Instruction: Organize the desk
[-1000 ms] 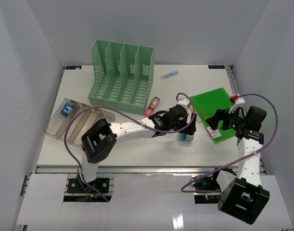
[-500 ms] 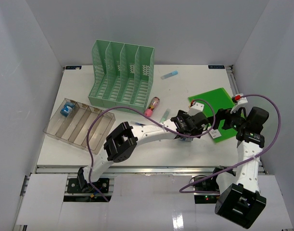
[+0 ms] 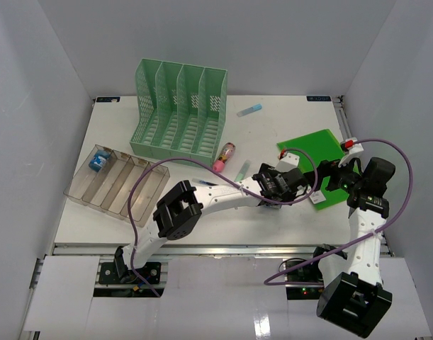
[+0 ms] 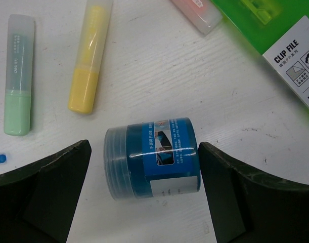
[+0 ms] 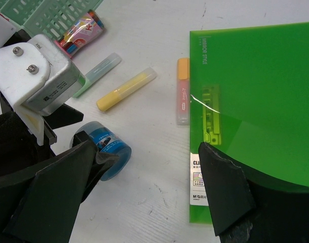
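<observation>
The white desk holds scattered stationery. My left gripper is open over a blue cylindrical container lying on its side. Its right finger is close to the container's end and its left finger stands apart. In the top view the left gripper reaches far right, next to my right gripper. The right gripper is open and empty, hovering over the edge of a green clip file with the container at its left finger.
A yellow highlighter, a green highlighter and an orange highlighter lie near the file. A pink tube lies by the mint file rack. A clear tray sits left; a blue-capped pen lies at the back.
Over the last second my left arm swung its elbow right and its gripper turned and moved slightly down. The right gripper barely moved. Both are nearly still in the last half second.
</observation>
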You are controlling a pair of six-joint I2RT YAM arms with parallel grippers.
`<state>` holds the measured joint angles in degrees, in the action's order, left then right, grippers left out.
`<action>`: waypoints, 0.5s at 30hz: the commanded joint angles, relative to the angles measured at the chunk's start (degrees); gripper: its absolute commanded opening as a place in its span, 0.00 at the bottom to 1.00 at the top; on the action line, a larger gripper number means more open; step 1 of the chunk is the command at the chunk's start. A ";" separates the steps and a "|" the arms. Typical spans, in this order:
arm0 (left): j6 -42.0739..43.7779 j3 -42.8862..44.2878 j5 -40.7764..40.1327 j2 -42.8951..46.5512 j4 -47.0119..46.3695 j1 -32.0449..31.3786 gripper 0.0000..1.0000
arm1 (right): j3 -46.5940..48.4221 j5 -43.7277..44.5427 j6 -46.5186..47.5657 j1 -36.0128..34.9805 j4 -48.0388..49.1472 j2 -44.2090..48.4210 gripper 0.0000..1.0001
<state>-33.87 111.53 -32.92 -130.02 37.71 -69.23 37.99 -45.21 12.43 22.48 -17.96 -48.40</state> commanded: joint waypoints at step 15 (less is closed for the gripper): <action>-6.32 3.12 1.73 -1.23 6.09 -0.17 0.85 | -0.20 -0.90 -0.30 -0.13 0.64 0.09 0.90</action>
<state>-39.72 112.70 -31.98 -130.19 42.74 -69.23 37.69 -45.19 12.43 22.48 -18.00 -48.42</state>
